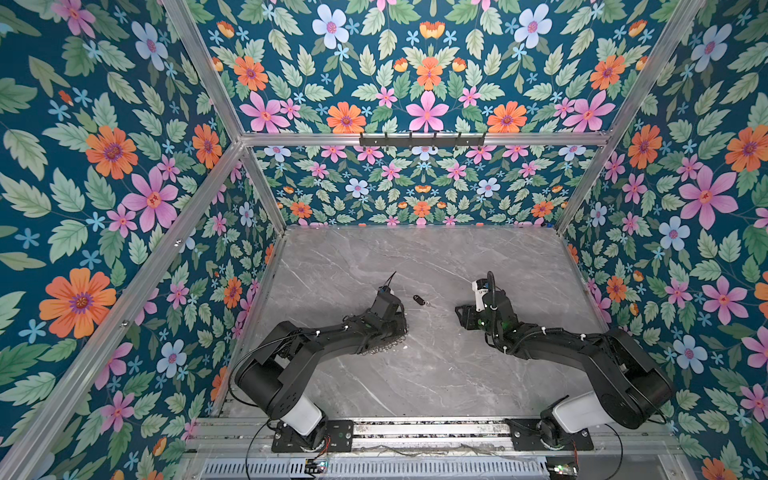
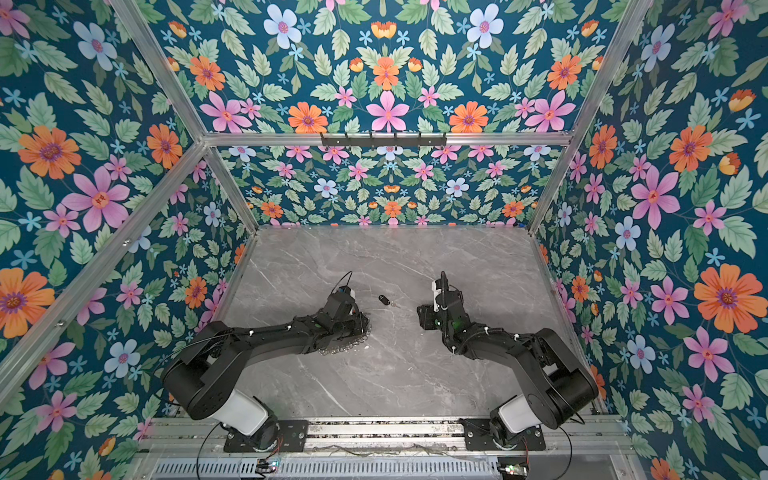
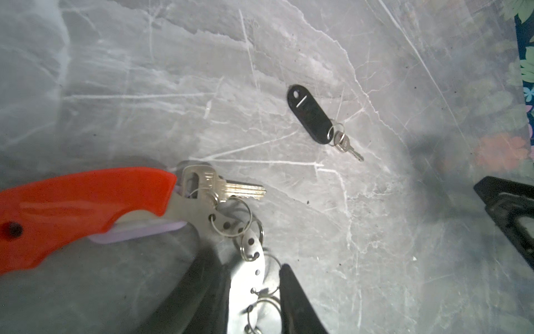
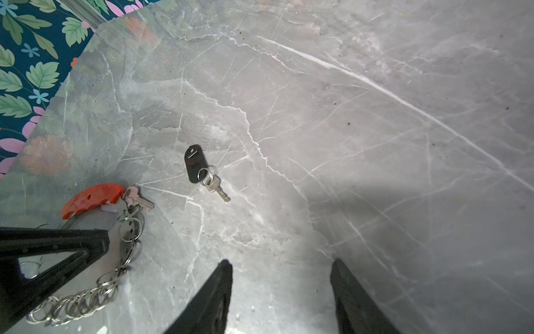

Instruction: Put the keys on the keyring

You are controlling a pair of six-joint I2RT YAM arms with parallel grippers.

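The left end effector [image 3: 245, 269] is low over the counter [image 1: 415, 257], left of centre. Its fingers [image 3: 291, 289] stand part open around the flat metal band of the keyring [image 3: 86, 208], w/ the band running btwn them. The keyring's red section sticks out past the fingertips. The lilac tag [image 3: 138, 234] is tucked under it, and a silver key [image 3: 225, 185] lies at the red section's end. Small rings [image 3: 231, 219] hang along the band.

Right of that, touching neither arm, the black tag [image 1: 419, 300] lies flat on the counter w/ a little key [image 3: 346, 146] on its own ring. It is approx. midway btwn the two end effectors and a bit nearer the back wall.

The right end effector [image 4: 281, 261] is right of centre, fingers spread, nothing btwn them. The black tag lies ahead of its fingertips.

Both top views hide the left fingers under the wrist, and only a fringe of small rings pokes out beside the arm. The left wrist view gives the fingers and the lilac tag close up. The right wrist view shows more of the hoop: red section, band and a trail of rings lying on the counter by the left fingers. The lilac tag is only a sliver there.

The black tag has open counter all round. The flowered walls [image 1: 124, 208] are well apart from the things, and the back half of the counter is open.
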